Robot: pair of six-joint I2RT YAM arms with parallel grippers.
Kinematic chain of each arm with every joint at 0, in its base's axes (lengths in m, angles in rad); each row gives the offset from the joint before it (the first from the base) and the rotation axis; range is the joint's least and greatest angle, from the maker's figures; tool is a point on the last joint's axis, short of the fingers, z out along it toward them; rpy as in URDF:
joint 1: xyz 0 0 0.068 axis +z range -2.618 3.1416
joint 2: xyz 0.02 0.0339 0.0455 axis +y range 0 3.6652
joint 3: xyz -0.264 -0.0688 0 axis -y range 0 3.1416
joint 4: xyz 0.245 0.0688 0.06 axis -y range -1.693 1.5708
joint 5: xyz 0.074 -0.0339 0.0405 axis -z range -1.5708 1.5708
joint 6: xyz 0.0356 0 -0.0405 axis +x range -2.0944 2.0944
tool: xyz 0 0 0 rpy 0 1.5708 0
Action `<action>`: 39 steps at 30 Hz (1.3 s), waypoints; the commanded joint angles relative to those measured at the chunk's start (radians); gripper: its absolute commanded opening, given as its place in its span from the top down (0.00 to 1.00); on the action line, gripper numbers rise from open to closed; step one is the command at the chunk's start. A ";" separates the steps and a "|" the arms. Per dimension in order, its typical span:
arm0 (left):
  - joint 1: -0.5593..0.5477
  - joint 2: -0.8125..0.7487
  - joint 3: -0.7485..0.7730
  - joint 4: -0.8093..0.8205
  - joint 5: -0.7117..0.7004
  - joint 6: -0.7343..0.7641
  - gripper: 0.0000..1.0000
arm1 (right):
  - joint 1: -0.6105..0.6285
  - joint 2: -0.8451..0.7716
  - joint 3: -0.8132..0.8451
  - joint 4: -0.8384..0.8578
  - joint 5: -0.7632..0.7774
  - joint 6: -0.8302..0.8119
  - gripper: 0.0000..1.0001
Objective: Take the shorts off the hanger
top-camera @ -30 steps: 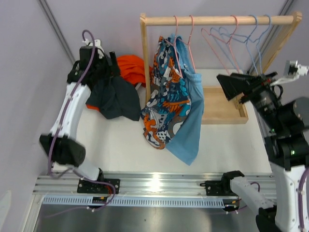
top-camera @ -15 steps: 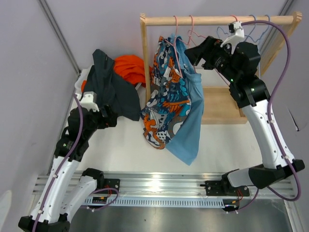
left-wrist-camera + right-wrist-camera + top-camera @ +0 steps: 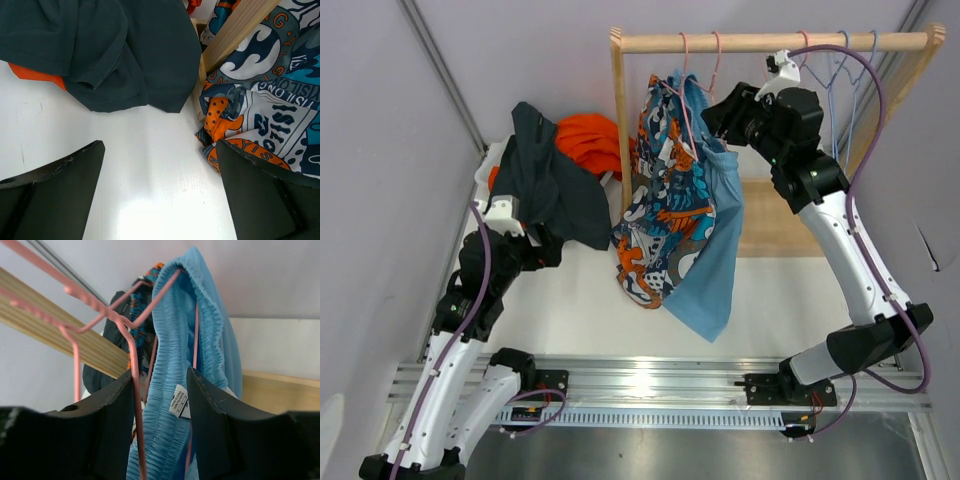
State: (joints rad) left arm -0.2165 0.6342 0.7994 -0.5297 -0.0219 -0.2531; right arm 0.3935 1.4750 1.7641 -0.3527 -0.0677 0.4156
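1. Left hand (image 3: 160,200): well above the white surface (image 3: 570,290), jaws spread wide with nothing between them. It points toward the foot of the rack post (image 3: 235,35).
2. Dark teal shorts (image 3: 115,50): off the hanger, crumpled on the surface just ahead of the left hand.
3. Orange-red shorts (image 3: 592,140): off the hanger, lying partly under the teal pair, beside the post.
4. Cartoon-print shorts (image 3: 665,190): hung from the rail, draping down until the hem meets the surface near the post.
5. Light blue shorts (image 3: 185,365): hung on the pink hanger (image 3: 125,325) just beside and partly behind the print pair. The gathered waistband is looped over the wire. The long axis runs straight down from the hanger.
6. Right hand (image 3: 160,425): raised to hanger height, jaws parted, the blue waistband and one hanger wire straight ahead in the gap. Whether the pads touch the cloth cannot be told.
   - Judgement: this hand is far the nearer to the hung pairs, the left being well apart and lower. The coming move turns on closing on the waistband and drawing it off the wire.
7. Wooden rail (image 3: 770,42): farthest back, with empty hangers (image 3: 820,70) to the right of the hung pairs.
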 commanded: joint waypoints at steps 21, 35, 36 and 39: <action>-0.458 0.244 0.484 -0.006 -0.191 0.040 0.01 | 0.008 -0.070 0.221 -0.103 0.219 -0.054 1.00; -1.000 0.732 0.859 0.249 -0.121 0.048 0.01 | 0.083 -0.274 0.060 -0.146 0.296 0.081 1.00; -1.030 0.766 0.859 0.281 -0.110 0.046 0.01 | 0.094 -0.278 0.051 -0.146 0.298 0.081 1.00; -1.081 0.818 0.867 0.312 -0.121 0.046 0.01 | 0.128 -0.301 0.048 -0.157 0.315 0.074 1.00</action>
State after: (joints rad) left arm -1.2541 1.4349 1.6272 -0.3225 -0.1719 -0.2092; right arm 0.4973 1.2076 1.8061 -0.5774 0.2104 0.4732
